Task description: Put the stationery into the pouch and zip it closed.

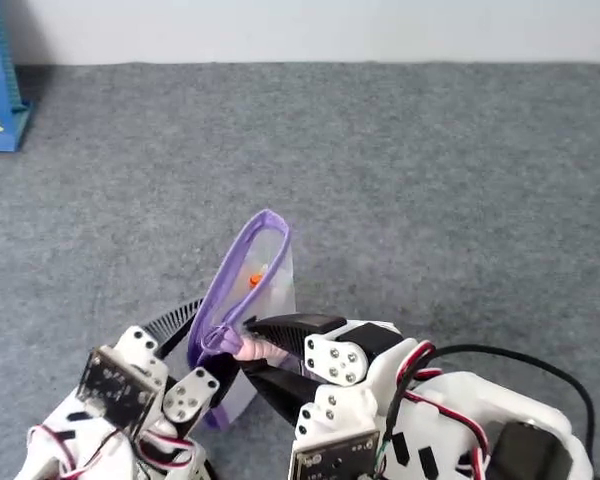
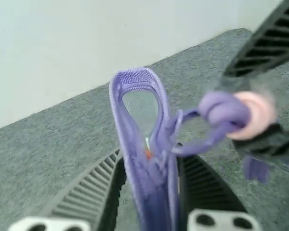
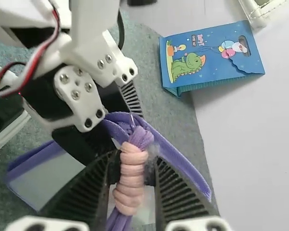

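While the pouch (image 1: 252, 265) stands on edge at lower centre of the high view, its long axis runs up-frame, leaning slightly right, zipper side up. An orange item (image 1: 255, 279) inside is too small to identify. The left gripper (image 2: 149, 192) is part open around the pouch's near end, partly hidden behind both arms; the right gripper (image 3: 135, 163) pinches the pink-and-purple zipper pull (image 3: 131, 180).
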You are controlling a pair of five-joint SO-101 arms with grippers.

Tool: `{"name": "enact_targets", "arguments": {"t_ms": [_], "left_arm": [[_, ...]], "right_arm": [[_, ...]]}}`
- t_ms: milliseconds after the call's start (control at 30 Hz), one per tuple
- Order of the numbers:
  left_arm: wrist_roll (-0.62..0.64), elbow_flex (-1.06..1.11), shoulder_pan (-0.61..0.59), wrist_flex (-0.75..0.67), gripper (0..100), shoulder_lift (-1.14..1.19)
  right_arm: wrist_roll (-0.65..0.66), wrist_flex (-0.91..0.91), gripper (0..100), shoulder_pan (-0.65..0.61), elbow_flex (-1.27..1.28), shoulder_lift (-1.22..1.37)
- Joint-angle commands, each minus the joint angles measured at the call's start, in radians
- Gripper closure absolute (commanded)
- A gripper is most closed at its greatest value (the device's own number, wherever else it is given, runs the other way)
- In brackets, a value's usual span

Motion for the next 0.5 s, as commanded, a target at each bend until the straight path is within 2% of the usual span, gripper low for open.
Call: {"name": "enact_targets", "arguments": {"t_ms": [0, 200, 367, 467], "left_arm": [[-0.011, -0.097, 0.003, 0.038, 85, -0.014], [-0.012, -0.148, 0.003, 0.095, 86, -0.014], [-0.031, -0.148, 0.003, 0.084, 99, -0.014], [-0.051, -0.147, 0.003, 0.078, 99, -0.014]], "right_arm": [[-0.012, -0.038, 99.1, 0.061, -0.057, 0.002], [-0.012, -0.064, 99.1, 0.101, -0.04, 0.005], [-0.014, -0.064, 99.1, 0.102, -0.002, 0.004], [-0.018, -0.064, 99.1, 0.099, 0.002, 0.004]]}}
